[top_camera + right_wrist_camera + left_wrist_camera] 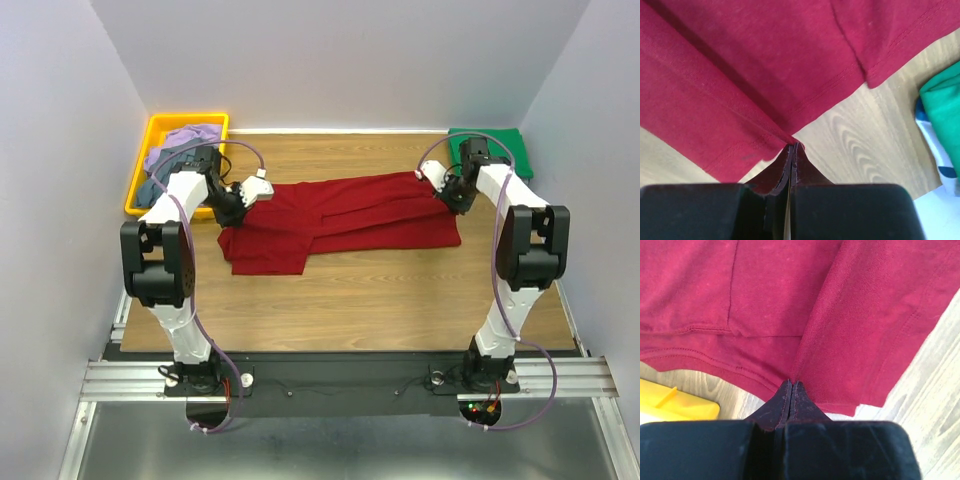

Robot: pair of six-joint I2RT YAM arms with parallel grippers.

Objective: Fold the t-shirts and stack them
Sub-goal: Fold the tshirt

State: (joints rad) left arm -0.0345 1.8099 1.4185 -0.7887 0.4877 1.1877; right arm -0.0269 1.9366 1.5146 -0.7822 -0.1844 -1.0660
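The dark red t-shirt (340,220) lies stretched across the middle of the wooden table, partly folded lengthwise. My left gripper (238,203) is shut on its left edge; the left wrist view shows the jaws (791,386) pinching the red cloth (790,305). My right gripper (447,192) is shut on its right edge; the right wrist view shows the tips (794,148) pinching the cloth (740,75). The green t-shirt (490,150) lies folded at the far right corner and shows in the right wrist view (942,100). The lavender t-shirt (180,140) and the grey-blue t-shirt (152,187) lie in the tray.
The yellow plastic tray (160,125) stands at the far left corner, its corner showing in the left wrist view (675,402). White walls close in the table on three sides. Bare wood (380,290) lies between the red shirt and the arm bases.
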